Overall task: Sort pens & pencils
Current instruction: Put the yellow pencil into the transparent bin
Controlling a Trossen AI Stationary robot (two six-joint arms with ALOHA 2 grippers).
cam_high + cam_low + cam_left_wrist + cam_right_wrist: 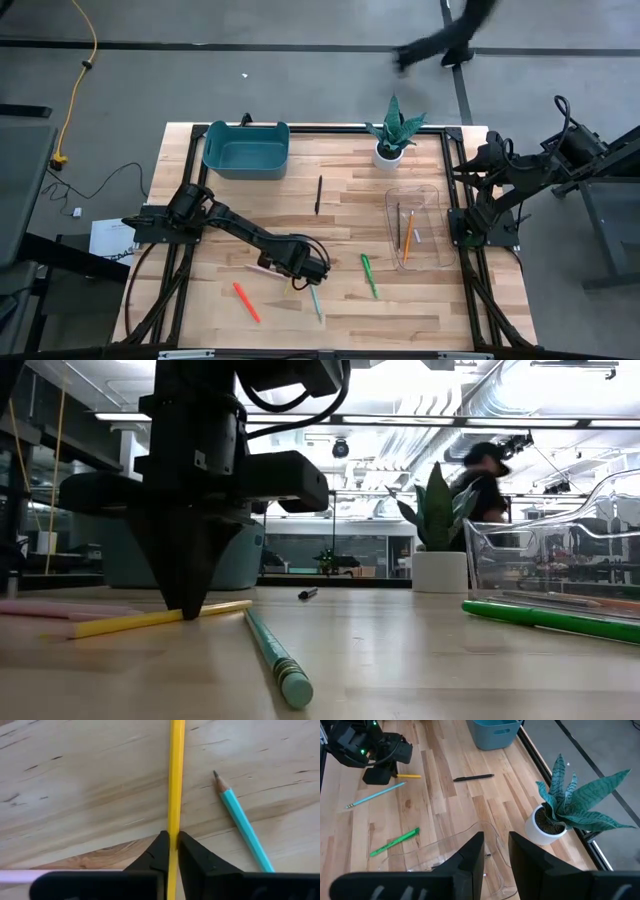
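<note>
1. Left wrist view showed our left gripper (173, 842) pinched tight on the yellow pencil (175, 775), one dark finger pressed to each side of the slim shaft, which ran straight out ahead between them and lay flat on the counter (75, 785); it had not left the wood.
2. Just beside that grip we saw the teal pencil (244, 827) lying at an angle, close to the yellow one but apart from it, its point toward the far end of the yellow shaft. The pale pink pen (262, 269) lay just beside the gripper on the other side.
3. Farther out on the counter, in the high view, lay the red-orange pen (245, 301), the green pen (369, 275) and the black pen (318, 194), each loose and well apart.
4. The clear tray (436, 215) on the right side already held the orange pencil (408, 236) and a darker one beside it, so we judged two pencils sorted, one in hand, one waiting. The teal bin (246, 148) at the far edge looked empty, so no pen seemed sorted.
5. Our right gripper (496, 851) waited at the right edge above the tray, its fingers parted and holding nothing.
</note>
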